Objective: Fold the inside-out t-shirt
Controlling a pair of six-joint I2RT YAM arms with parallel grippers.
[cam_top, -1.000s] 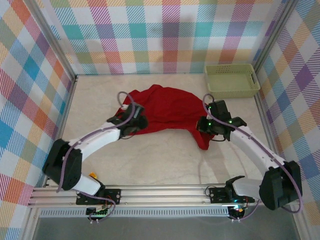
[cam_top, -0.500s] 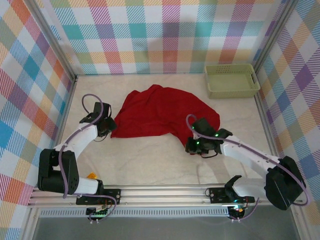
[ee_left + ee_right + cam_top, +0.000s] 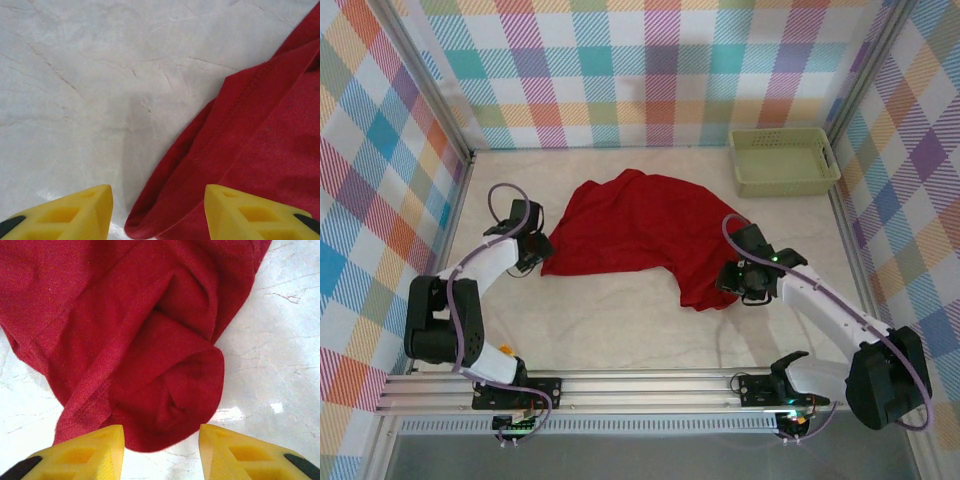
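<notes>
The inside-out t-shirt (image 3: 640, 232) lies crumpled on the pale table, a deep-red heap with a narrow lobe trailing toward the front right. My left gripper (image 3: 540, 252) sits at the shirt's left edge. In the left wrist view it (image 3: 159, 220) is open, and the shirt's hemmed edge (image 3: 240, 145) runs between its yellow fingers (image 3: 75, 215) without being pinched. My right gripper (image 3: 728, 284) is just right of the trailing lobe. In the right wrist view it (image 3: 161, 455) is open, with the rounded fold of the shirt (image 3: 170, 390) lying just ahead of its fingertips (image 3: 240, 452).
A pale green plastic basket (image 3: 788, 186) stands at the back right corner. Plaid walls close off the back and both sides. Bare table (image 3: 610, 320) stretches between the shirt and the metal rail at the front.
My right gripper dragged the shirt's right corner toward the front, let it go and drew back to the right. My left gripper left the shirt's top and moved out to its left edge.
</notes>
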